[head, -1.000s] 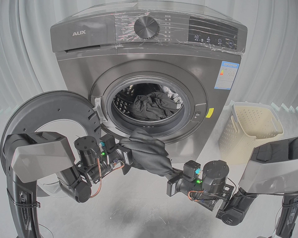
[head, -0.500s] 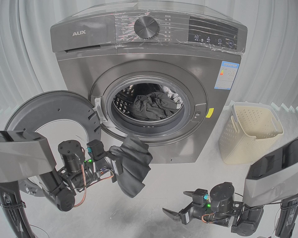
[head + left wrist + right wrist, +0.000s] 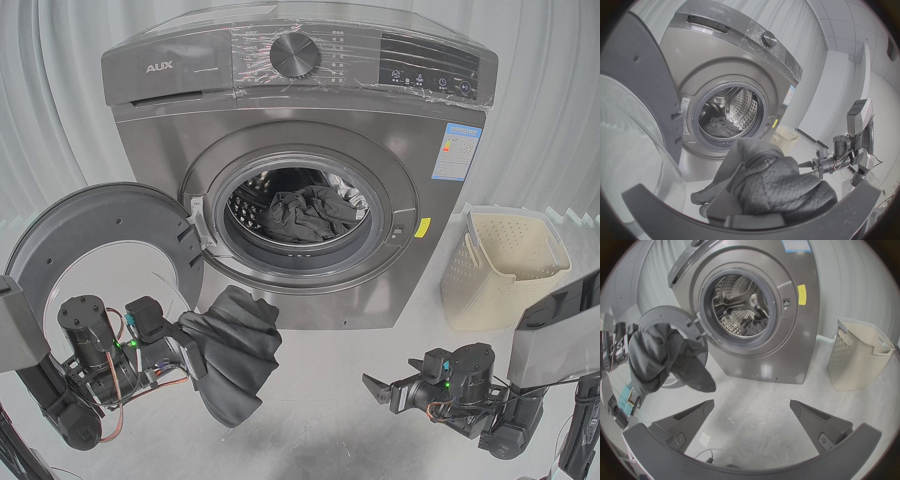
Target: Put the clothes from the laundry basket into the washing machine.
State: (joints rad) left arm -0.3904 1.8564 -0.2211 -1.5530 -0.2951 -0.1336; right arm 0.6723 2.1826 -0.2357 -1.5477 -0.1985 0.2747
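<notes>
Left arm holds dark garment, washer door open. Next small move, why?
Probably raise the left gripper toward the drum mouth of the grey front-loading washing machine: the dark grey cloth garment hangs below the rim, and the open right gripper sits low.

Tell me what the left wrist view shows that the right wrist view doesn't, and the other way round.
Left wrist view only: the dark display panel on the washing machine, and the right arm seen from outside.
Right wrist view only: a small white scrap on the floor, and the handle slots of the laundry basket.
Both: the open door, dark clothes in the drum, the dark garment hanging at the left arm, the cream basket, and the open right tool.
</notes>
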